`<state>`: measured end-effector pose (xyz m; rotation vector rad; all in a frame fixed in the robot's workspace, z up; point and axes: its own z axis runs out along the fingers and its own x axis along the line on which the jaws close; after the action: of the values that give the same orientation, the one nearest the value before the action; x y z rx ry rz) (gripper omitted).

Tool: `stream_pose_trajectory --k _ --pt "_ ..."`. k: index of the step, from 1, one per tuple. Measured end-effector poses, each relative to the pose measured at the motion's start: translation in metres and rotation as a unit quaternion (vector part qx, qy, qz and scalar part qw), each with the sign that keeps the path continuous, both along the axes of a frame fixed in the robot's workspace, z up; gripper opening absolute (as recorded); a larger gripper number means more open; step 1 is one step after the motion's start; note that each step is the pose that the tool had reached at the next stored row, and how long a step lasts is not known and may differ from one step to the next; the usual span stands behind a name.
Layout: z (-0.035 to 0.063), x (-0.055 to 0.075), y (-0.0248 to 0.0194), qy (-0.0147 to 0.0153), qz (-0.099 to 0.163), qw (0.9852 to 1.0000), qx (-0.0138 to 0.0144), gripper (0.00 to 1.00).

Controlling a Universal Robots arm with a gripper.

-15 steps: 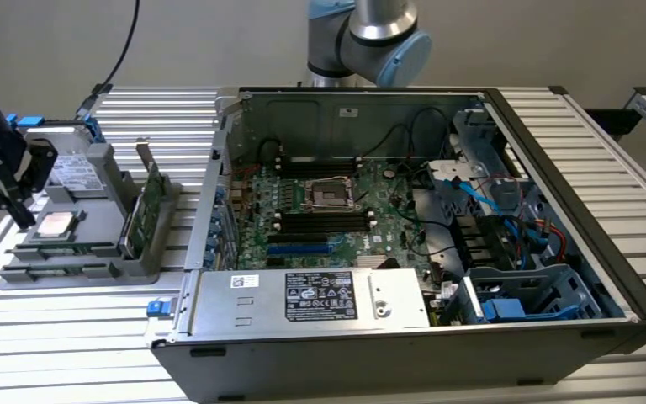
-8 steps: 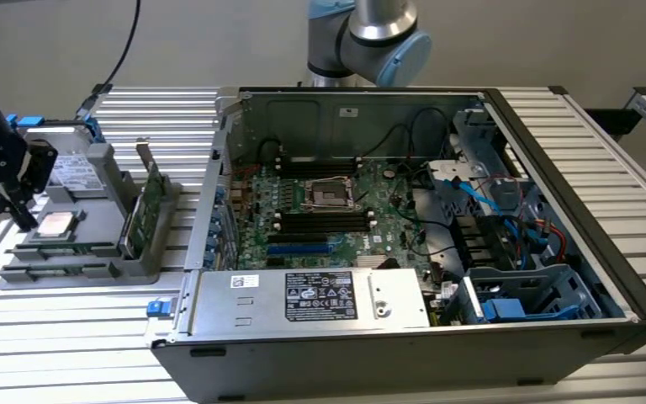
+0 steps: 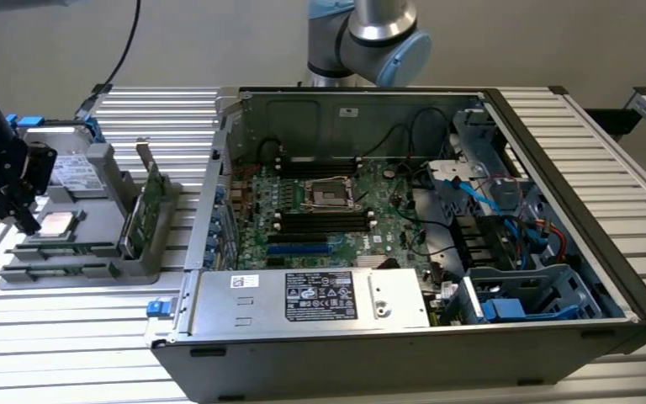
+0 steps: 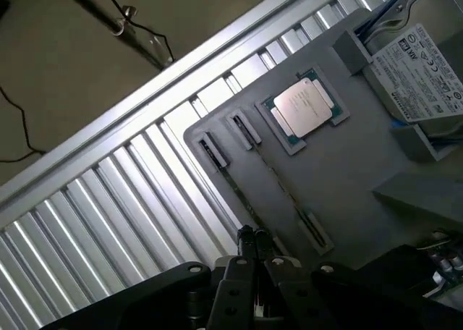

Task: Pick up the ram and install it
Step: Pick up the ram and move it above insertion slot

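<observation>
Two rams lie on edge in the front slots of a grey parts tray (image 3: 135,268) at the exterior view's left. One ram (image 3: 65,250) is a thin green stick, and a second (image 3: 60,272) lies just in front of it. In the wrist view a ram (image 4: 278,178) appears as a narrow strip between two end clips on the tray (image 4: 340,171). My gripper (image 3: 26,221) hangs over the tray's left end beside the silver processor chip (image 3: 56,224). Its black fingers (image 4: 253,247) are pressed together, shut on nothing, just above the end of a slot.
The tray also holds an upright green expansion card (image 3: 144,198) and a labelled drive (image 4: 423,62). To the exterior view's right stands the open computer case (image 3: 548,252), with motherboard memory slots (image 3: 323,220) and a power supply (image 3: 312,296) inside. The tabletop is ribbed aluminium (image 3: 65,337).
</observation>
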<state>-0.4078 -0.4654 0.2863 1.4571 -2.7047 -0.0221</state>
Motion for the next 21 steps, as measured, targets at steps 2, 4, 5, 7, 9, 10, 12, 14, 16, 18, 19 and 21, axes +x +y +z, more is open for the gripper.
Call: stream_pose_trajectory --k 2,4,5,7,9,10,12,14,16,18,19,21 --pt "-0.0012 0.0 0.0 0.0 0.018 0.9998 0.0001 0.1" --pt "-0.0026 0.0 0.0 -0.0001 0.036 0.9993 0.0002 0.1" --pt "-0.0033 0.0 0.0 0.0 0.045 0.999 0.0002 0.1" --pt "-0.0045 0.0 0.0 -0.0001 0.063 0.998 0.0003 0.1" --pt "-0.0059 0.0 0.0 -0.0001 0.081 0.9967 0.0004 0.1" --pt "-0.0065 0.0 0.0 -0.0001 0.091 0.9959 0.0004 0.1" --pt "-0.0077 0.0 0.0 -0.0001 0.108 0.9941 0.0005 0.1" --pt "-0.009 0.0 0.0 -0.0001 0.127 0.992 0.0006 0.1" --pt "-0.0102 0.0 0.0 -0.0001 0.145 0.9895 0.0009 0.1" --pt "-0.0112 0.0 0.0 -0.0001 0.163 0.9867 0.0015 0.1" --pt "-0.0117 0.0 0.0 -0.0002 0.172 0.9852 0.0019 0.1" --pt "-0.0125 0.0 0.0 -0.0003 0.19 0.9818 0.003 0.1"
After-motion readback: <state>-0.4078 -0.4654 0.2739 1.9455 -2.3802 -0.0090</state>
